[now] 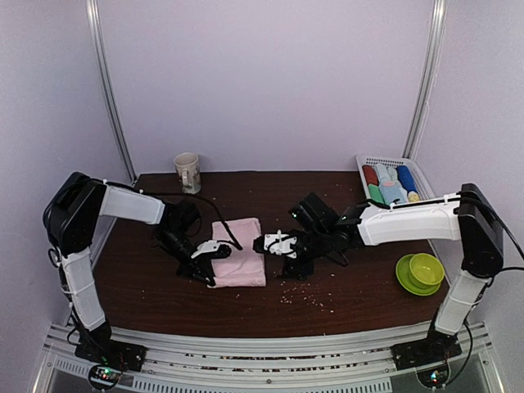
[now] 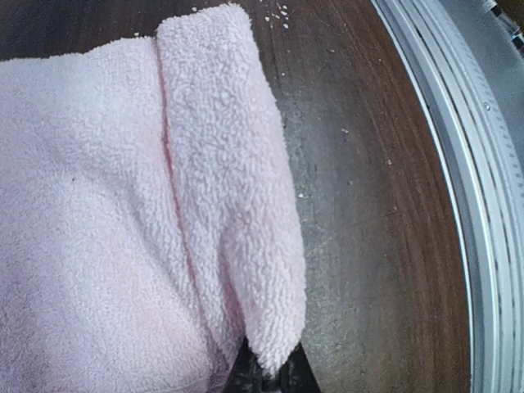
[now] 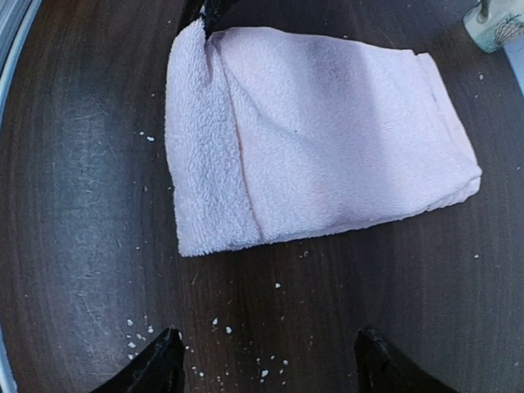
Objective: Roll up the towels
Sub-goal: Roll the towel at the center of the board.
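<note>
Pink towel [image 1: 241, 255] lies flat mid-table [image 1: 147, 286], its near edge turned over into a narrow fold [image 2: 233, 205]. My left gripper [image 1: 218, 250] is clamped on the left end of that fold. My right gripper [image 3: 266, 337] has its fingers spread apart, low over bare wood just beside the towel's right edge, not touching it, with white crumbs [image 3: 214, 322] scattered under it.
</note>
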### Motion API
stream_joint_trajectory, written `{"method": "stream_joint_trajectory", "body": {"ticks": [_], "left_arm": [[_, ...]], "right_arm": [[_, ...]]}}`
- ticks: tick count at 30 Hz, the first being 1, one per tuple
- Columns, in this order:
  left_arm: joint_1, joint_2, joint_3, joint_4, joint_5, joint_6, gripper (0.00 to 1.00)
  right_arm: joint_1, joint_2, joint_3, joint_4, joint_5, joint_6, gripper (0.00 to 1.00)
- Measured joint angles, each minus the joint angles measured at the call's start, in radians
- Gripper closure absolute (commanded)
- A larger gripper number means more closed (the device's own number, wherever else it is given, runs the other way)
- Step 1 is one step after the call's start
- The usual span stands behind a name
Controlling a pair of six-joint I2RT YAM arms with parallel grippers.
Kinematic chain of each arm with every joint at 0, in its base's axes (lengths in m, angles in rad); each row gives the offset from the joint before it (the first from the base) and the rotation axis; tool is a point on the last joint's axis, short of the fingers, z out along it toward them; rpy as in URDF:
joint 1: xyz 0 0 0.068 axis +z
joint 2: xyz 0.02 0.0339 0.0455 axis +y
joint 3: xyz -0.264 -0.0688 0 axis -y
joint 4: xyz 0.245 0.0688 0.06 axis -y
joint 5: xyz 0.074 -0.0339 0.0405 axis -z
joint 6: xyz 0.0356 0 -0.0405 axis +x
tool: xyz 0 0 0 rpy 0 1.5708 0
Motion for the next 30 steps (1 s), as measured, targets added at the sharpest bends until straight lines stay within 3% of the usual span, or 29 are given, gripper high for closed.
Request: {"method": "stream_joint_trajectory", "body": {"ticks": [6, 19, 24, 30], "left_arm": [[0.051, 0.132, 0.117, -0.177, 0.124, 0.033, 1.0], [0.091, 0.266, 0.238, -0.381, 0.203, 0.056, 1.0], [0.105, 0.31, 0.272, -0.437, 0.224, 0.062, 1.0], [0.119, 0.322, 0.274, -0.46, 0.234, 0.068, 1.0]], "right_arm": [[0.078, -0.049, -0.139, 0.182, 0.089, -0.074, 0.3], [0.134, 0.086, -0.155, 0.43, 0.138, -0.05, 0.42], [0.132, 0.157, -0.116, 0.432, 0.126, -0.008, 0.66], [0.095, 0.184, -0.032, 0.399, 0.006, 0.062, 0.77]]}}
